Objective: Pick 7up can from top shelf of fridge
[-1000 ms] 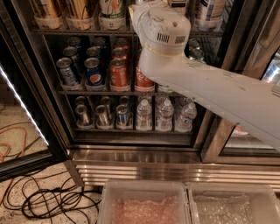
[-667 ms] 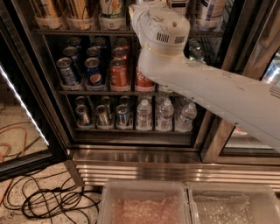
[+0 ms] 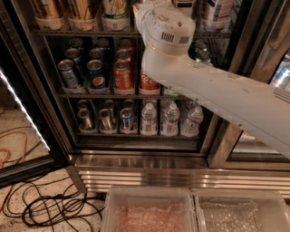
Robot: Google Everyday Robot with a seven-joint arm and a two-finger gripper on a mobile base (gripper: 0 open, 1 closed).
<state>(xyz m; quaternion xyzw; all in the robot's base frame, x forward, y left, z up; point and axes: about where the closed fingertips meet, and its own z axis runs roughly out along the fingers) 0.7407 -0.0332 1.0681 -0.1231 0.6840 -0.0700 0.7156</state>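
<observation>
The fridge (image 3: pixel 31 90) stands open in front of me, with black frames and wire racks of drinks. On the top shelf (image 3: pixel 86 32), at the upper edge of the camera view, tall cans stand in white cup-like trays. The 7up can (image 3: pixel 115 8) is white with green marks; only its lower part shows. My white arm (image 3: pixel 217 90) comes in from the right and rises to the top shelf. My gripper (image 3: pixel 141 10) is at the top edge, just right of the 7up can, mostly hidden behind the round wrist housing (image 3: pixel 165 27).
The middle rack holds short red, blue and silver cans (image 3: pixel 97 74); the lower rack holds small cans and water bottles (image 3: pixel 170 118). A ribbed steel base (image 3: pixel 158 174) runs below. Two clear bins (image 3: pixel 149 213) sit in front. Black and orange cables (image 3: pixel 50 206) lie on the floor at left.
</observation>
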